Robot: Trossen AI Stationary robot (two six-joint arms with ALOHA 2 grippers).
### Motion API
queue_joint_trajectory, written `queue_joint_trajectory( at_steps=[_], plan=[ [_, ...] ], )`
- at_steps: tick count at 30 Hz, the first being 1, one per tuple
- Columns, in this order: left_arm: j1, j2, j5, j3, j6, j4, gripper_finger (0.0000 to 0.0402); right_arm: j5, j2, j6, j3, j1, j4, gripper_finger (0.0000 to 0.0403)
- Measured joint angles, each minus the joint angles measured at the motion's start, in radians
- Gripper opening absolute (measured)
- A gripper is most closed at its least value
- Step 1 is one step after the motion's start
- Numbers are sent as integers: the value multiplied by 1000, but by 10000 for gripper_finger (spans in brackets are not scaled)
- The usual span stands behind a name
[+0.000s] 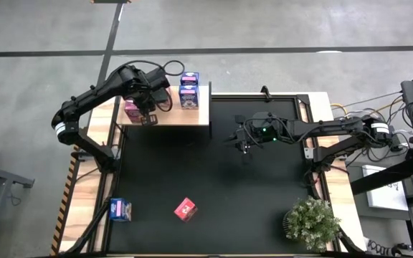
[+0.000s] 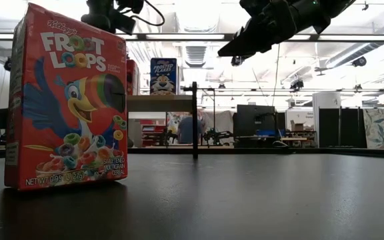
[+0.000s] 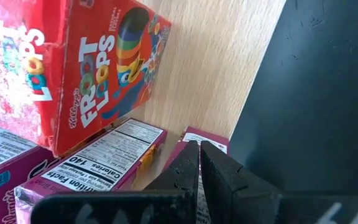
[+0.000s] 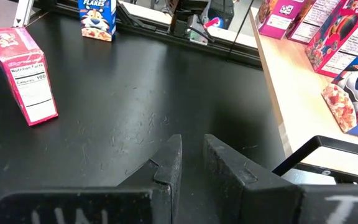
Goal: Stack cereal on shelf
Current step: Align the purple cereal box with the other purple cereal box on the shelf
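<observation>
Cereal [image 1: 186, 208] waiting on mat; left gripper [image 1: 148, 118] pressed together, empty, over shelf [image 1: 192, 116]; right gripper [image 4: 191, 155] slightly apart, empty, mid-table.

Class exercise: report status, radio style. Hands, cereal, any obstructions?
Left hand shut, empty, over shelf. Right hand slightly open, empty, above mat. Pink box and blue box unshelved. No obstructions seen.

Red cereal box [image 2: 67, 100], black table mat [image 1: 264, 172]

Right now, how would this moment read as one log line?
left gripper: shut, over shelf boxes | right gripper: empty, above mat | loose: pink box, blue box
</observation>
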Motion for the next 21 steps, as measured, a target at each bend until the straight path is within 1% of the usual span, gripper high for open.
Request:
queue_joint_trajectory(
  at_steps=[15, 21],
  plan=[
    [9, -4, -3, -1, 22, 0, 0, 0, 0, -2, 0, 0, -6, 59],
    [19, -4, 0, -2, 6, 0, 0, 0, 0, -1, 0, 0, -7, 59]
  ],
)
